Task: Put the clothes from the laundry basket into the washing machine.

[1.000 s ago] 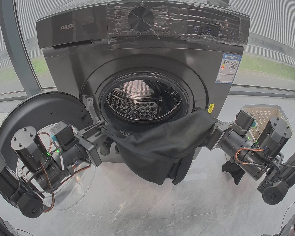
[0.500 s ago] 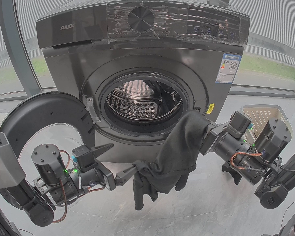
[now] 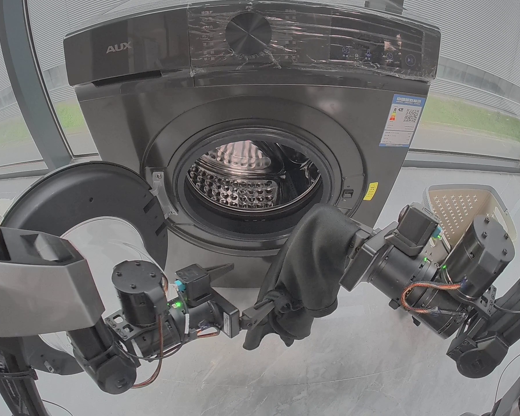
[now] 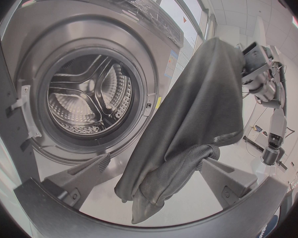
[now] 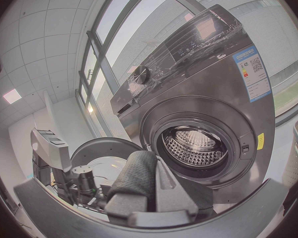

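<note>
Black garment (image 3: 309, 261): hangs in the air before the washing machine (image 3: 248, 99), just below and right of the open drum mouth (image 3: 251, 174), not inside.
Right end effector (image 5: 155, 164): clamped on the garment's upper edge, cloth draped over it.
Left end effector (image 3: 250, 284): spread wide, gripping nothing; one finger (image 3: 260, 310) touches the garment's lower folds.
Door (image 3: 75, 203): swung open at the machine's left, behind the left arm.
Laundry basket (image 3: 465, 200): beige, perforated, on the floor (image 3: 341, 371) at the machine's right, behind the right arm.
</note>
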Robot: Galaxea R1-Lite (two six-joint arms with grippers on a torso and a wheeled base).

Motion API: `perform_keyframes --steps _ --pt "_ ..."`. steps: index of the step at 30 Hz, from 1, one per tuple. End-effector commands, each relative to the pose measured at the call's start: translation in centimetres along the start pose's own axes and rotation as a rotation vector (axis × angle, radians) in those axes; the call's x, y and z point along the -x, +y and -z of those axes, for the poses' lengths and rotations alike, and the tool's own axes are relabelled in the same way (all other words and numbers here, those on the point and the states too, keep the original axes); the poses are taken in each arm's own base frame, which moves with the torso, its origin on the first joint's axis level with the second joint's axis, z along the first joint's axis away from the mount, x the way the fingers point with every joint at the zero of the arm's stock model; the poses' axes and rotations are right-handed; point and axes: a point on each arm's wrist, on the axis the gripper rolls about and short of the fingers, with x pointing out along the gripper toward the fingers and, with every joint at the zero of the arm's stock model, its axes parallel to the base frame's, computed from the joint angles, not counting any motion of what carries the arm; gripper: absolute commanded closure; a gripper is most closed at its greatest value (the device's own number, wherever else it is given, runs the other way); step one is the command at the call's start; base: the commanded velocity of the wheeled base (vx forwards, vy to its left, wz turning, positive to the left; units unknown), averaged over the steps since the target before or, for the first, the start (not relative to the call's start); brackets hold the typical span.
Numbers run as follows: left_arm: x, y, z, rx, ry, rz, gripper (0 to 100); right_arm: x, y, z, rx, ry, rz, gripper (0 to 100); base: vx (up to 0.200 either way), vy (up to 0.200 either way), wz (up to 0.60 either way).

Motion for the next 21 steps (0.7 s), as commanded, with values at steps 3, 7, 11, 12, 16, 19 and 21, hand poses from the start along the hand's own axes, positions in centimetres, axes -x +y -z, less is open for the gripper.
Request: perform_keyframes --steps 3,7,11,12,16,19,21 --pt "-4.6 0.9 2.3 0.000 -0.008 0.005 0 0.6 1.0 0.4 -0.009 0.024 -0.033 100 0.000 0.000 0.00" --pt "-5.8 0.9 2.4 -0.003 -0.027 0.016 0 1.2 1.3 0.2 -0.011 0.029 -0.044 100 0.000 0.000 0.00" --pt "-6.3 0.4 3.2 -0.005 -0.012 0.064 0 1.3 1.5 0.1 -0.018 0.030 -0.053 100 0.000 0.000 0.00" --pt "-6.3 0.2 3.4 -0.006 -0.004 0.074 0 1.3 1.4 0.3 -0.017 0.033 -0.049 100 0.000 0.000 0.00" --pt "-6.1 0.1 3.5 -0.019 0.001 0.080 0 1.2 1.1 0.4 -0.010 0.036 -0.036 100 0.000 0.000 0.00" --pt "-5.7 0.6 2.8 -0.030 -0.013 0.064 0 0.5 -0.3 1.1 0.000 0.047 0.019 100 0.000 0.000 0.00" --pt "-5.1 1.1 2.4 -0.030 -0.017 0.038 0 0.2 -1.3 1.1 0.006 0.041 0.063 100 0.000 0.000 0.00"
